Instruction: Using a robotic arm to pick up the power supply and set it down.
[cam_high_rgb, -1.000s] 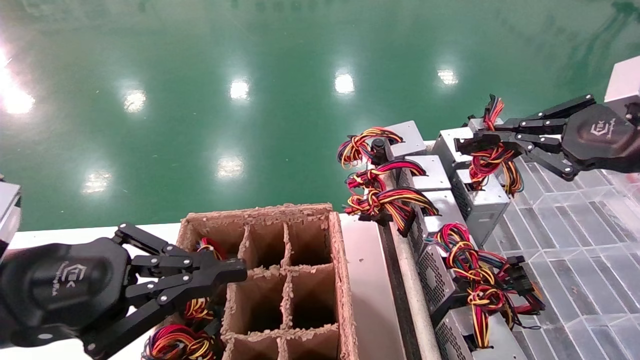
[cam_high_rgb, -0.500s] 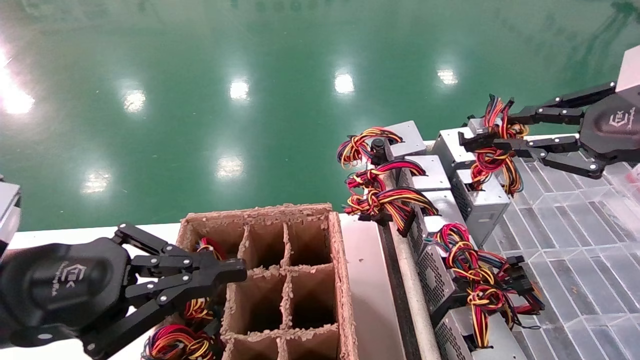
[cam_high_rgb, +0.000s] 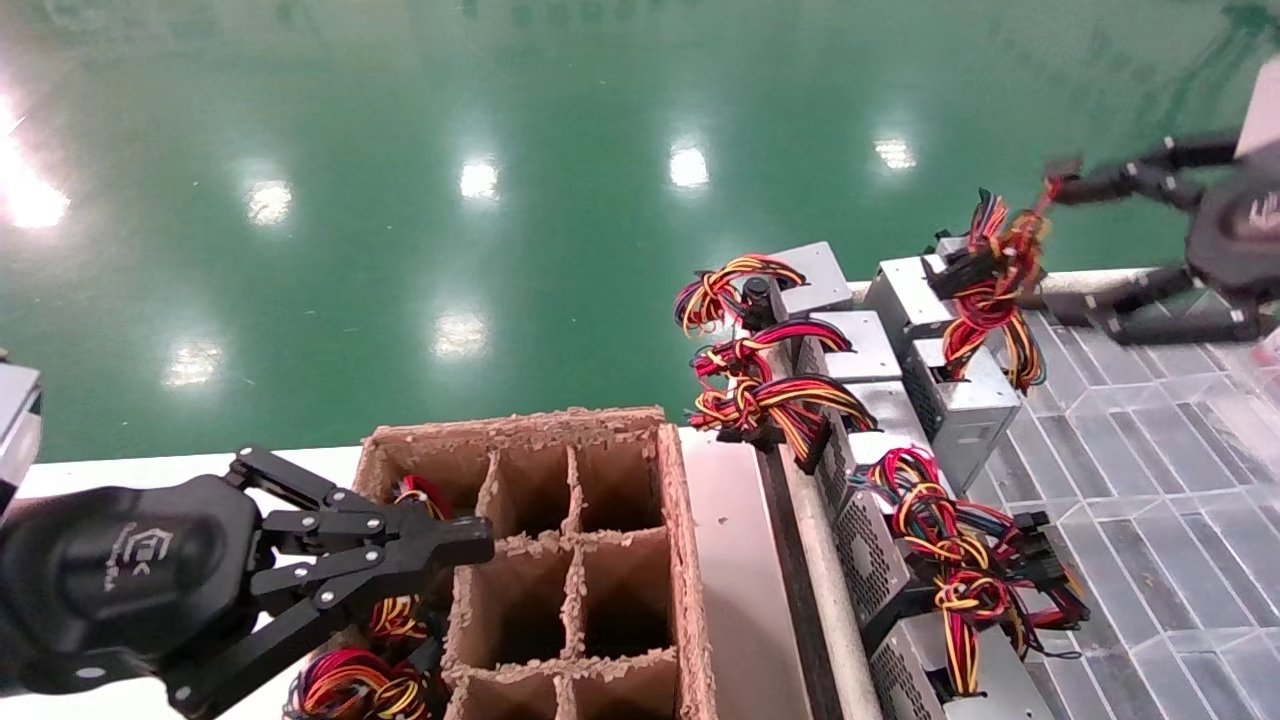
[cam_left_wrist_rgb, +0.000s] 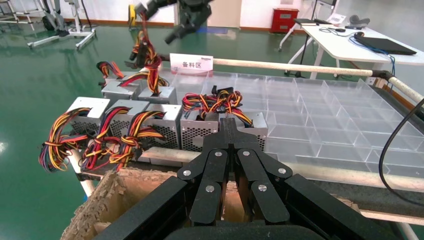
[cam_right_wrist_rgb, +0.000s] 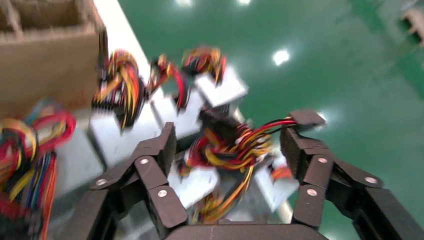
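Observation:
Several silver-grey power supplies stand in rows at the right. The far one (cam_high_rgb: 903, 290) has a red, yellow and black wire bundle (cam_high_rgb: 990, 275) sticking up. My right gripper (cam_high_rgb: 1055, 238) hangs open at that bundle's right, one fingertip touching its top. In the right wrist view the bundle (cam_right_wrist_rgb: 220, 152) lies between the wide-spread fingers of that gripper (cam_right_wrist_rgb: 231, 144), and a black connector (cam_right_wrist_rgb: 306, 118) rests on one fingertip. My left gripper (cam_high_rgb: 478, 545) is shut and empty over the cardboard box (cam_high_rgb: 672, 520); its tip (cam_left_wrist_rgb: 229, 131) points at the nearer supplies (cam_left_wrist_rgb: 200, 131).
The brown box has divider cells (cam_high_rgb: 620, 600), and some at the left hold wired units (cam_high_rgb: 360, 685). A clear plastic compartment tray (cam_high_rgb: 1150, 470) lies right of the supplies. A metal rail (cam_high_rgb: 735, 570) runs between box and supplies. Green floor (cam_high_rgb: 400, 200) lies beyond.
My right gripper, which was nearly closed on the wire bundle, has opened wide and drawn back up and to the right. The bundle's top is pulled slightly upward. The left arm has not moved.

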